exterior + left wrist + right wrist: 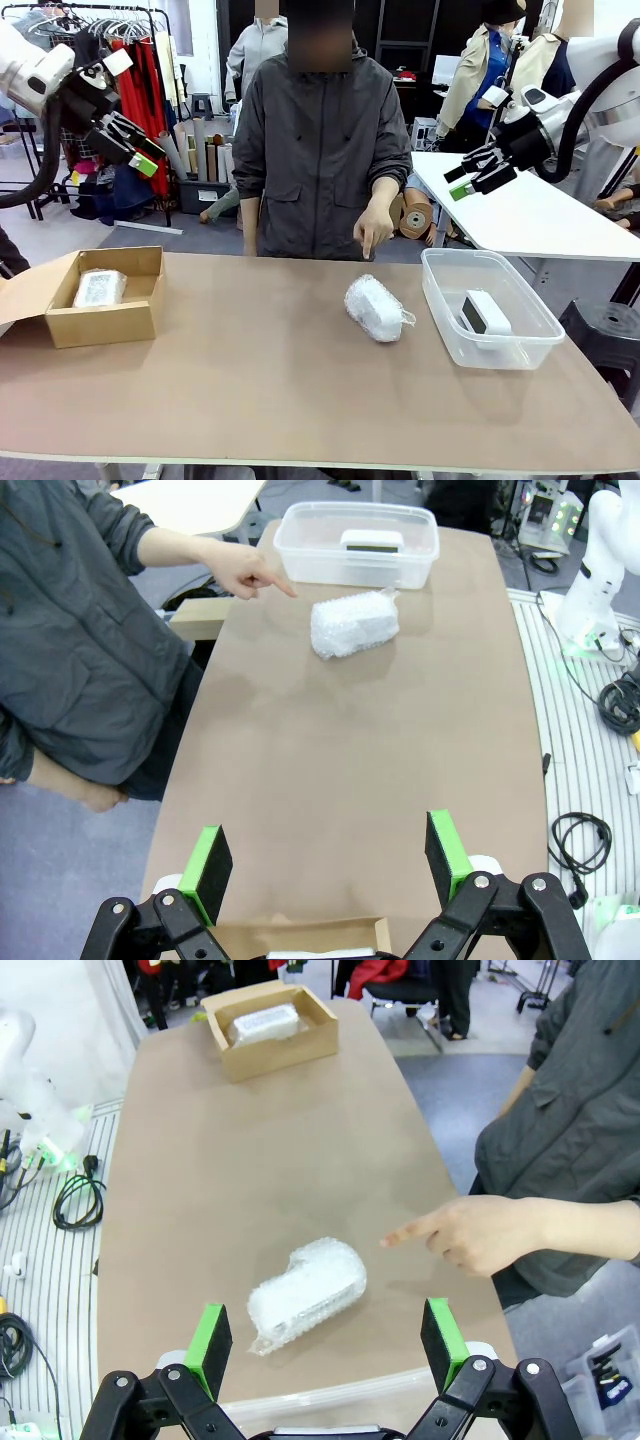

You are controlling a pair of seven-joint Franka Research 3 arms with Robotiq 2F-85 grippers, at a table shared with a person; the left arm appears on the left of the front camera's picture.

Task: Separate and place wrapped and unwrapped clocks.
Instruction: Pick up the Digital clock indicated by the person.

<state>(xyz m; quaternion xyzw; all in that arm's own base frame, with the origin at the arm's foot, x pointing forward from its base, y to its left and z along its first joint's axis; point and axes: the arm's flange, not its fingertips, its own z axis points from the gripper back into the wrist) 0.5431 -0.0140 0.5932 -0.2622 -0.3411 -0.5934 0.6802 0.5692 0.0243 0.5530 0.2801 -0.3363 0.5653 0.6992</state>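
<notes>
A bubble-wrapped clock [376, 307] [353, 625] [305, 1294] lies on the table right of centre. Another wrapped clock [100, 288] [265, 1023] rests inside the brown cardboard box [96, 322] [276, 1048] at the left. The bare white clock [485, 312] [372, 541] stands in the clear plastic tub [500, 345] [300, 542] at the right. The person's hand [374, 226] [244, 572] [478, 1234] points a finger down toward the loose wrapped clock. My left gripper [132, 145] [330, 863] hangs open high above the table's left side. My right gripper [478, 170] [328, 1342] is open high at the right.
The person stands at the table's far edge behind the middle. A second white table [530, 215] sits behind the right arm. Cables [580, 840] [75, 1200] lie on the ribbed platform along the table's near side. Bare tabletop [250, 370] stretches between box and tub.
</notes>
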